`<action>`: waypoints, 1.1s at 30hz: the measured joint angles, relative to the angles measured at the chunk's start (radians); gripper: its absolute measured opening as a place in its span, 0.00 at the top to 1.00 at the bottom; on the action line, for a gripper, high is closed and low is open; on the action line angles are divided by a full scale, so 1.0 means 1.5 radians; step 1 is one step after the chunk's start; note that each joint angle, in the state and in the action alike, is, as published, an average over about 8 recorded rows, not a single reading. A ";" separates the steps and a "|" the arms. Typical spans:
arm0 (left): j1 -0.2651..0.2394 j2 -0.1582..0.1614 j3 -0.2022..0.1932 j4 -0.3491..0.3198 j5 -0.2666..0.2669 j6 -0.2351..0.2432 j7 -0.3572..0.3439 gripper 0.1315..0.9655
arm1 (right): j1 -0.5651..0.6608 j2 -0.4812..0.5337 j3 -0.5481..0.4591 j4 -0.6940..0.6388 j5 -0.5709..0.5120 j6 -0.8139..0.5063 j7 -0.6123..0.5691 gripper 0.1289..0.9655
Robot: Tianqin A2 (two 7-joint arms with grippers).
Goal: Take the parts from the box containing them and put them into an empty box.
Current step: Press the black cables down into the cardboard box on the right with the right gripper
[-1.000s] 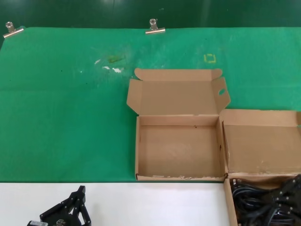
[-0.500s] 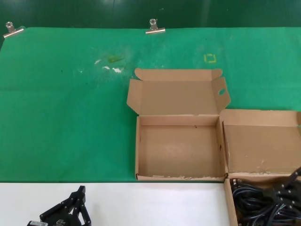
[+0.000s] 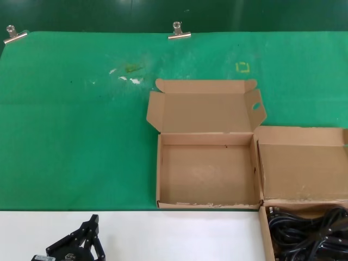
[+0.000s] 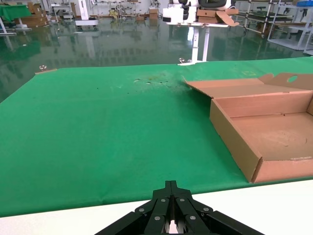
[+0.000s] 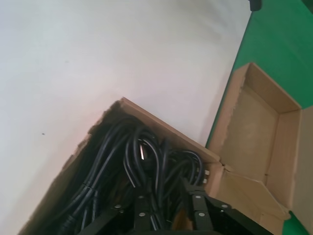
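The black power cables [image 3: 304, 234] lie tangled in the plain-lidded cardboard box [image 3: 302, 163] at the near right. In the right wrist view my right gripper [image 5: 165, 190] is low among the cables [image 5: 127, 161]. Its fingers [image 5: 139, 205] stand apart with cable loops between them. In the head view I cannot tell it from the cables. The empty box [image 3: 161, 174], with a round hole in its side flap [image 3: 255, 106], stands open at the centre and also shows in the right wrist view [image 5: 254, 122]. My left gripper [image 3: 91, 225] is shut and parked on the white table at the near left.
A green cloth [image 3: 76, 136] covers the table, held by metal clips [image 3: 178, 31] at the far edge. A white strip of table [image 3: 179, 236] runs along the front. The two boxes touch side by side.
My right gripper has sunk lower into the cable box and dropped out of sight in the head view. The left arm and both boxes have not moved.
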 joint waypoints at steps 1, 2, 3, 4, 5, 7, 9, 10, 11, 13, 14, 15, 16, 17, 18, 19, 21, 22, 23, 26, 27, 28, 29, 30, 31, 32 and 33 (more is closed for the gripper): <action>0.000 0.000 0.000 0.000 0.000 0.000 0.000 0.98 | -0.004 0.001 0.000 0.002 0.000 0.000 0.001 0.88; 0.000 0.000 0.000 0.000 0.000 0.000 0.000 0.98 | -0.007 0.003 0.000 0.004 -0.001 0.000 0.002 0.87; 0.000 0.000 0.000 0.000 0.000 0.000 0.000 0.98 | -0.011 0.004 0.000 0.006 -0.001 0.001 0.003 0.87; 0.000 0.000 0.000 0.000 0.000 0.000 0.000 0.98 | -0.014 0.005 0.001 0.008 -0.001 0.001 0.004 0.85; 0.000 0.000 0.000 0.000 0.000 0.000 0.000 0.98 | -0.017 0.006 0.001 0.009 -0.002 0.001 0.005 0.83; 0.000 0.000 0.000 0.000 0.000 0.000 0.000 0.98 | -0.022 0.008 0.000 0.012 -0.003 0.001 0.007 0.78; 0.000 0.000 0.000 0.000 0.000 0.000 0.000 0.98 | -0.026 0.009 0.000 0.014 -0.005 0.001 0.009 0.74; 0.000 0.000 0.000 0.000 0.000 0.000 0.000 0.98 | -0.027 0.009 0.000 0.015 -0.006 0.000 0.010 0.72; 0.000 0.000 0.000 0.000 0.000 0.000 0.000 0.98 | -0.028 0.010 -0.001 0.015 -0.007 0.000 0.010 0.70; 0.000 0.000 0.000 0.000 0.000 0.000 0.000 0.98 | -0.030 0.009 -0.002 0.015 -0.009 0.000 0.011 0.67; 0.000 0.000 0.000 0.000 0.000 0.000 0.000 0.98 | -0.030 0.008 -0.003 0.015 -0.011 0.000 0.011 0.63; 0.000 0.000 0.000 0.000 0.000 0.000 0.000 0.98 | -0.030 0.006 -0.004 0.014 -0.013 0.000 0.011 0.60; 0.000 0.000 0.000 0.000 0.000 0.000 0.000 0.98 | -0.030 0.005 -0.005 0.013 -0.015 0.001 0.011 0.57; 0.000 0.000 0.000 0.000 0.000 0.000 0.000 0.98 | -0.030 0.003 -0.006 0.012 -0.018 0.001 0.011 0.54; 0.000 0.000 0.000 0.000 0.000 0.000 0.000 0.98 | -0.029 0.000 -0.008 0.010 -0.020 0.002 0.011 0.51; 0.000 0.000 0.000 0.000 0.000 0.000 0.000 0.98 | -0.029 -0.002 -0.010 0.008 -0.024 0.003 0.011 0.48; 0.000 0.000 0.000 0.000 0.000 0.000 0.000 0.98 | -0.027 -0.007 -0.013 0.003 -0.031 0.005 0.011 0.45; 0.000 0.000 0.000 0.000 0.000 0.000 0.000 0.98 | -0.026 -0.010 -0.015 0.001 -0.035 0.006 0.011 0.45; 0.000 0.000 0.000 0.000 0.000 0.000 0.000 0.98 | -0.025 -0.013 -0.017 -0.002 -0.039 0.007 0.012 0.45; 0.000 0.000 0.000 0.000 0.000 0.000 0.000 0.98 | -0.020 -0.022 -0.022 -0.010 -0.049 0.010 0.014 0.45; 0.000 0.000 0.000 0.000 0.000 0.000 0.000 0.98 | -0.018 -0.024 -0.023 -0.013 -0.051 0.011 0.014 0.46; 0.000 0.000 0.000 0.000 0.000 0.000 0.000 0.98 | -0.016 -0.027 -0.024 -0.016 -0.053 0.011 0.013 0.46; 0.000 0.000 0.000 0.000 0.000 0.000 0.000 0.98 | -0.014 -0.030 -0.025 -0.018 -0.055 0.012 0.013 0.46; 0.000 0.000 0.000 0.000 0.000 0.000 0.000 0.98 | -0.013 -0.032 -0.026 -0.021 -0.056 0.013 0.012 0.46; 0.000 0.000 0.000 0.000 0.000 0.000 0.000 0.98 | -0.011 -0.034 -0.027 -0.024 -0.057 0.013 0.011 0.46; 0.000 0.000 0.000 0.000 0.000 0.000 0.000 0.98 | -0.009 -0.036 -0.028 -0.027 -0.058 0.014 0.010 0.46; 0.000 0.000 0.000 0.000 0.000 0.000 0.000 0.98 | -0.007 -0.038 -0.028 -0.030 -0.058 0.014 0.009 0.46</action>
